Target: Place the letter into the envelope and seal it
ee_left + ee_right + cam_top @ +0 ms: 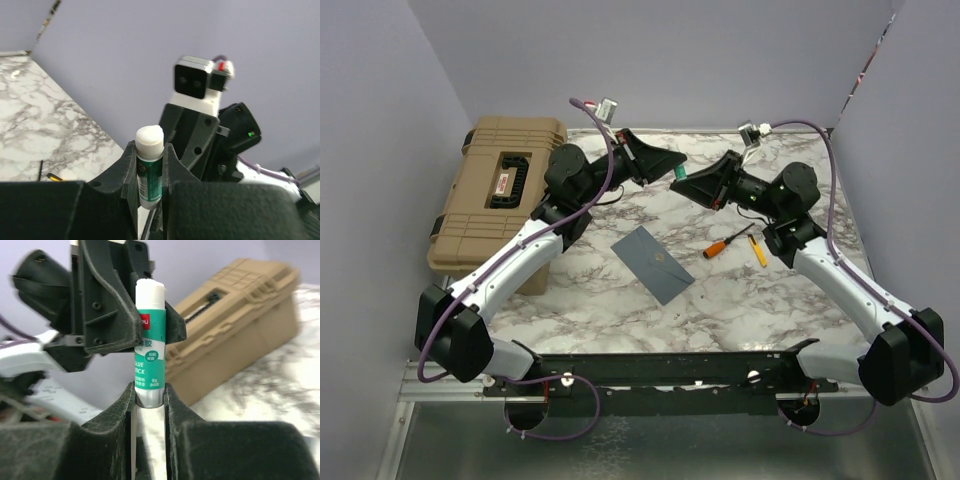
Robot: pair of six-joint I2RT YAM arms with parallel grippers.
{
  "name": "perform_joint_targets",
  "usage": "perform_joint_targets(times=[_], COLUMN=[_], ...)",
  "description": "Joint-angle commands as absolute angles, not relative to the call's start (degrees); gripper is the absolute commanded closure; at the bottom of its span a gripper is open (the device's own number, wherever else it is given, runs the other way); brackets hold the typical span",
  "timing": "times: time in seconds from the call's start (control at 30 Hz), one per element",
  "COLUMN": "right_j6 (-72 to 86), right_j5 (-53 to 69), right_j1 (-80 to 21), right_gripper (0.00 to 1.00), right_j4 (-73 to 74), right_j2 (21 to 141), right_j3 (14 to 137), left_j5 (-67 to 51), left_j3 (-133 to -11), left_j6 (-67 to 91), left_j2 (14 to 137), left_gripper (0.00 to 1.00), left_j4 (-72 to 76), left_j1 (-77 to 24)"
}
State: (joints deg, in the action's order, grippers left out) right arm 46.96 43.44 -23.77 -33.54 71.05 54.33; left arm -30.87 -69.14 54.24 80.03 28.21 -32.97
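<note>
The grey-blue envelope [653, 262] lies flat on the marble table [620, 310] at its middle, with nothing touching it. The cream letter is not in view. Both grippers are raised above the back of the table, tip to tip, on one green-and-white glue stick [677, 174]. My left gripper [670, 169] is shut on the stick's upper part [150, 170], and the white end [149, 137] sticks out past its fingers. My right gripper [686, 183] is shut on the stick's lower end [149, 395]. The stick's label [149, 350] shows between the two grippers.
A tan hard case [500, 200] stands at the table's left edge and also shows in the right wrist view [235, 325]. An orange-handled screwdriver [725, 243] and a yellow stick-like thing [758, 250] lie right of the envelope. Purple walls enclose the back and sides.
</note>
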Motion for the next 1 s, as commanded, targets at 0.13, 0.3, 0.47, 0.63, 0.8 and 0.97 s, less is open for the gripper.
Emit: perform_joint_targets(times=[0.13, 0.3, 0.47, 0.63, 0.8, 0.97], right_j6=[2.9, -7.6, -15.0, -5.1, 12.2, 22.6], right_j5=[7.9, -8.1, -20.8, -10.4, 3.8, 16.1], right_j1=[-28.4, -33.4, -39.0, -39.2, -35.6, -32.6], right_gripper=[0.99, 0.99, 0.99, 0.87, 0.22, 0.07], right_j4=[-8.8, -8.3, -8.6, -3.8, 8.1, 11.9], right_j2=[75.5, 80.8, 85.4, 81.1, 74.7, 69.9], right_j3=[63.1, 67.2, 68.8, 68.8, 73.8, 74.3], left_j5=[-12.2, -5.2, -0.4, -2.7, -12.0, -20.8], left_j3=[-66.1, -69.8, -78.1, -81.7, -84.5, -84.6], left_j6=[52.8, 56.5, 62.2, 59.8, 53.4, 49.1], left_j2=[76.2, 78.5, 82.3, 84.9, 86.8, 87.0], left_gripper=[1.0, 1.0, 1.0, 1.0, 1.0, 1.0], left_j4=[23.1, 16.9, 1.9, 0.6, 1.6, 3.2], left_j1=[-34.8, -34.8, -34.8, -34.3, -32.3, -32.3])
